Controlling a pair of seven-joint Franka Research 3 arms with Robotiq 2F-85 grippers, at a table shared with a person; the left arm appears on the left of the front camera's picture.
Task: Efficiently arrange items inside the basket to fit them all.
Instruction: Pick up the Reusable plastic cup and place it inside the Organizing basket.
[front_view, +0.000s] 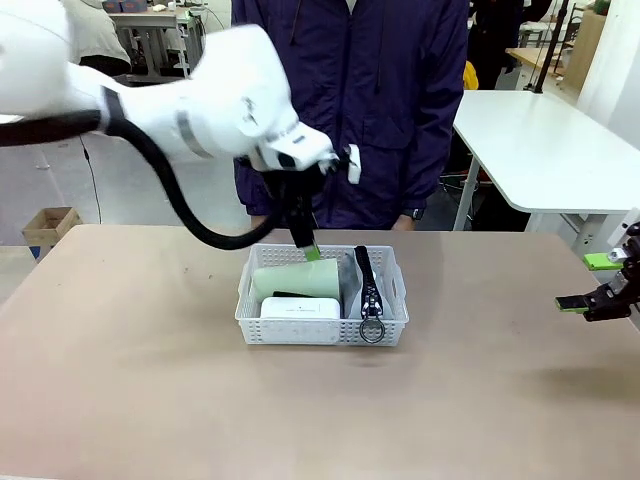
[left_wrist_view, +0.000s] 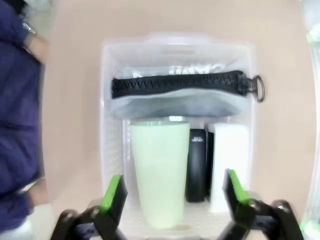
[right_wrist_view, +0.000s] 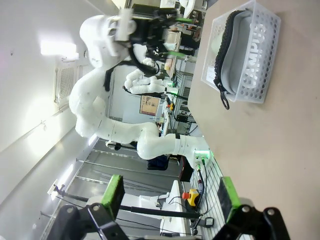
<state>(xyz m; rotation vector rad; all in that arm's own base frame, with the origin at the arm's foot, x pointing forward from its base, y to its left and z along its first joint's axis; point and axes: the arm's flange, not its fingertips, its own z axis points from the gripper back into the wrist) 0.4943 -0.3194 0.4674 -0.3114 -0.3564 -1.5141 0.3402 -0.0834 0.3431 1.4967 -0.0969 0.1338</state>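
Left gripper (left_wrist_view: 172, 200) fingers apart over white perforated plastic basket (left_wrist_view: 112, 150), pale green plastic cup (left_wrist_view: 160, 172) lying between them, black stapler (left_wrist_view: 197, 165) just beside; descending off-centre risks clipping the stapler; right gripper (front_view: 592, 283) idle, spread.

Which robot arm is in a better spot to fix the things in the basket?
The left one, probably. Its open gripper hangs right over the basket, above the green cup. The right gripper, also open, waits far off at the table's edge.
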